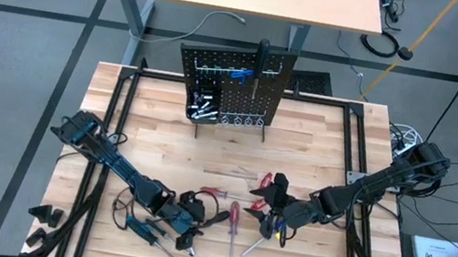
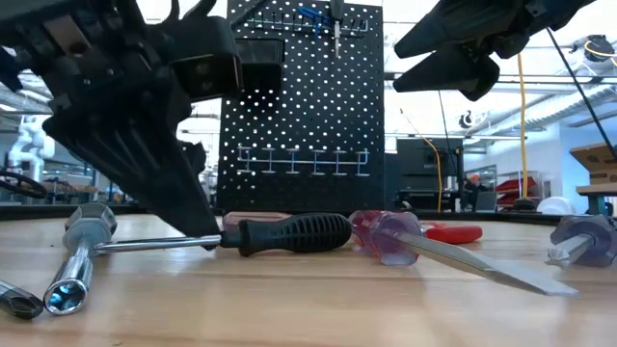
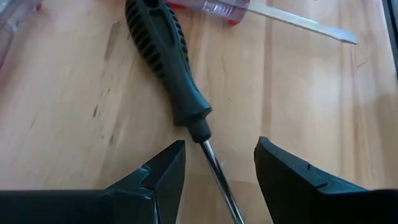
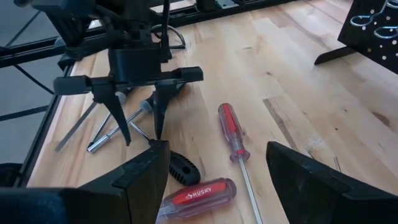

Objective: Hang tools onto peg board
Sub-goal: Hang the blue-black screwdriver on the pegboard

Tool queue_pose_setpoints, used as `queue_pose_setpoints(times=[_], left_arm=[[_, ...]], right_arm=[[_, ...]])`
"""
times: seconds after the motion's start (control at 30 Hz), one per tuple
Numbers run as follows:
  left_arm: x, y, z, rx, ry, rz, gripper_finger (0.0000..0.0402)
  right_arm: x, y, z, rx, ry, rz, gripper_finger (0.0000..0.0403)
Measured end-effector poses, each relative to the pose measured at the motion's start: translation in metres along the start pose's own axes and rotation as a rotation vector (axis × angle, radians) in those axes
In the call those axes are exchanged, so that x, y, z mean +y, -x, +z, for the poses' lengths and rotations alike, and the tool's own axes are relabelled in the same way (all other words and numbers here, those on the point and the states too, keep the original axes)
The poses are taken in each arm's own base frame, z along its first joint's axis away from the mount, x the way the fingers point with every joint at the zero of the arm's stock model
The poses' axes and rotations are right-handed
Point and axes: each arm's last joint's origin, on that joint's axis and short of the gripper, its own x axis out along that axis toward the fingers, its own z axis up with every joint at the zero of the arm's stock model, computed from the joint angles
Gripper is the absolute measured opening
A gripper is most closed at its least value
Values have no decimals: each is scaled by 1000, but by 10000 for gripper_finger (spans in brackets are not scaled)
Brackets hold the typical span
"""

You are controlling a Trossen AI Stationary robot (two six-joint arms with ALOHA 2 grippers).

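Note:
A black-handled screwdriver lies flat on the table, and it also shows in the low view. My left gripper is open and low over the table. Its fingers stand on either side of the screwdriver's metal shaft, just behind the handle, with a gap on each side. My right gripper is open and empty, raised above the tools. The black peg board stands upright at the table's far side, with a blue tool hanging on it.
A clear red-handled screwdriver lies next to the black handle. A red screwdriver, a Husky screwdriver and red pliers lie under my right gripper. Socket drivers lie near my left gripper. A bin hangs on the board.

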Motion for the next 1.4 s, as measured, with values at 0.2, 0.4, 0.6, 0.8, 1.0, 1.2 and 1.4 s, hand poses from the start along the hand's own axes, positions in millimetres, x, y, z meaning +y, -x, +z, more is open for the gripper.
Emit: queue_pose_setpoints(times=[0.2, 0.4, 0.6, 0.8, 1.0, 1.2, 1.4], left_arm=[[1, -1, 0, -15, 0, 24, 191], [2, -1, -1, -10, -10, 36, 191], [3, -1, -1, -4, -14, 42, 191], [-4, 14, 3, 100, -115, -85, 191], [-33, 56, 22, 78, -285, -180, 191], [-57, 68, -8, 159, -470, -226, 191], [-67, 74, -33, 248, -520, -217, 191]], right_arm=[[0, 0, 0, 0, 4, 0, 258], [0, 0, 0, 3, 8, -1, 258], [0, 0, 0, 2, 9, -4, 258], [0, 0, 0, 1, 9, -5, 258], [0, -1, -2, 4, 13, -13, 258], [0, -10, -10, 27, 28, -28, 258], [-4, -21, -16, 49, 22, -56, 258]])
